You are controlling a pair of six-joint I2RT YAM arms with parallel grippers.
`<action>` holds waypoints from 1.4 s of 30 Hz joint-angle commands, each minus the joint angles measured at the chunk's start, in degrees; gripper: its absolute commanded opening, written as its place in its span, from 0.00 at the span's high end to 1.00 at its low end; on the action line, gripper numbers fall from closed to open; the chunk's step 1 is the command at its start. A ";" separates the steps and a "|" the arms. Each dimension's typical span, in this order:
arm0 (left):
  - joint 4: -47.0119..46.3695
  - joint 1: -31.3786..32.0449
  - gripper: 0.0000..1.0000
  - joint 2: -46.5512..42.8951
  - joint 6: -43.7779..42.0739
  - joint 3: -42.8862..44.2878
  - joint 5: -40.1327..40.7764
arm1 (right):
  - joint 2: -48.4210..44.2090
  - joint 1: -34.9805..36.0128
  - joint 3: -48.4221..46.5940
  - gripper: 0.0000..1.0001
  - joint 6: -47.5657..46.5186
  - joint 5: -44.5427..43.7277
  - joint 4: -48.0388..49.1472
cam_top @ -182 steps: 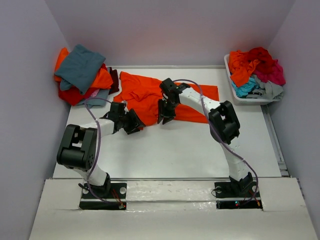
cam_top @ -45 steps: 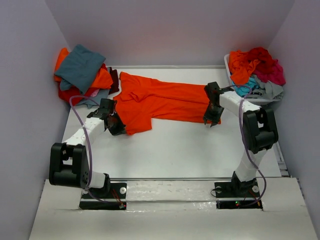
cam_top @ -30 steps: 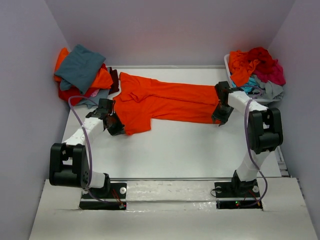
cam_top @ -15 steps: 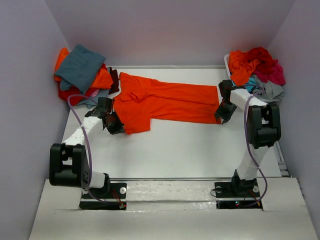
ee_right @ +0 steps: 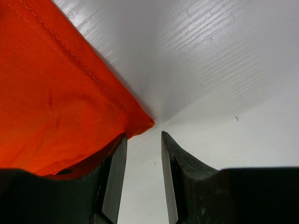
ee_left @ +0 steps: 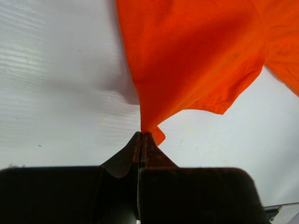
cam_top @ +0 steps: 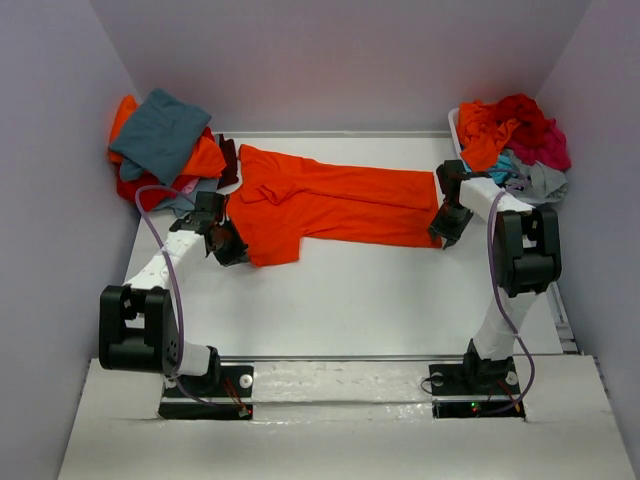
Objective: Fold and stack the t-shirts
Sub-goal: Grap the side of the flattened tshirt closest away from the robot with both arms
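Over the last second the right gripper (cam_top: 446,232) barely moved, jaws parted beside the hem corner, while the left gripper (cam_top: 228,248) stays pinched on the opposite corner, and the orange shirt (cam_top: 330,205) lies stretched across the table (cam_top: 350,300), probably ready to fold.

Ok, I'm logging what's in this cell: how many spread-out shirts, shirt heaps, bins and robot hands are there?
Spread-out orange shirt: 1
Shirt heaps: 2, the far-left stack and the heap in the bin
White bin: 1
Hands: 2, left hand and right hand
Total: 6
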State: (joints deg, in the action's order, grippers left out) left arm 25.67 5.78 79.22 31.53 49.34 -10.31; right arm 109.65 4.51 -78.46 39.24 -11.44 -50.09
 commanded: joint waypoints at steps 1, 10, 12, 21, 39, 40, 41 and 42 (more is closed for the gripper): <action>1.05 -0.33 0.94 0.41 -0.94 2.42 -0.15 | 1.27 -0.65 0.58 0.58 -0.84 0.98 2.97; 1.40 -0.86 0.94 0.85 -1.38 3.30 -0.33 | 1.80 -0.65 3.22 0.59 -0.84 1.95 4.91; 1.40 -0.86 0.94 0.85 -1.47 3.22 -0.42 | 2.06 -0.65 3.57 0.59 -0.84 1.95 5.17; 1.49 -0.86 0.94 0.41 -1.56 2.95 -0.33 | 3.38 -0.65 4.01 0.61 -1.01 2.04 6.49; 2.10 -0.86 0.94 -2.23 -1.65 1.46 0.46 | 2.42 -0.65 5.42 0.93 -1.45 3.97 7.20; 2.19 -0.86 0.94 -2.40 -1.65 1.46 0.55 | 2.15 -0.65 5.42 0.93 -1.54 3.97 7.02; 2.28 -0.86 0.94 -2.84 -1.65 1.37 0.55 | 1.80 -0.65 5.59 0.93 -1.54 4.06 7.02; 2.37 -0.86 0.94 -3.02 -1.65 1.37 0.64 | 1.54 -0.65 5.59 0.93 -1.63 4.15 7.02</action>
State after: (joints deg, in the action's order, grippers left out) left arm 26.55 5.15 79.26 30.85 50.41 -10.35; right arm 109.49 4.95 -75.13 39.22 -11.60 -44.91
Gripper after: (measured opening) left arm 0.072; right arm 0.083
